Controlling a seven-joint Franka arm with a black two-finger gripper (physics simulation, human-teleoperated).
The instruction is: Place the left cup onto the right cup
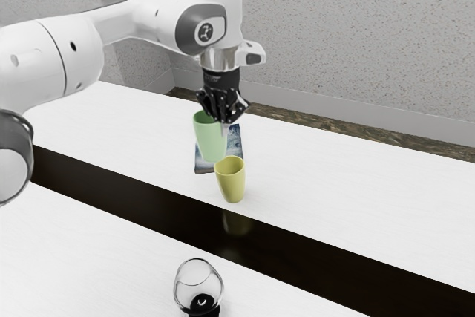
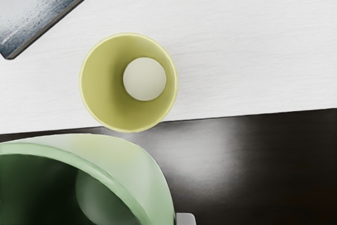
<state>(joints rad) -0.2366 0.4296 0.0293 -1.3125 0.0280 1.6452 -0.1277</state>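
The yellow cup [image 1: 230, 178] stands upright on the white tabletop [image 1: 356, 183], close to the dark strip that runs along its edge. In my wrist view its inside [image 2: 105, 98] holds nothing but its own pale floor. The green cup [image 1: 209, 137] is off the tabletop, hanging in the air just to the exterior view's left of the yellow one and slightly behind it. Its base is about level with the yellow rim. It points mouth up with its long axis close to vertical, and what I can see of its inside [image 2: 121, 167] is bare. The jaws are clamped on the green cup's rim wall, standing only a little apart. A flat blue-grey book [image 1: 234, 141] lies behind both cups.
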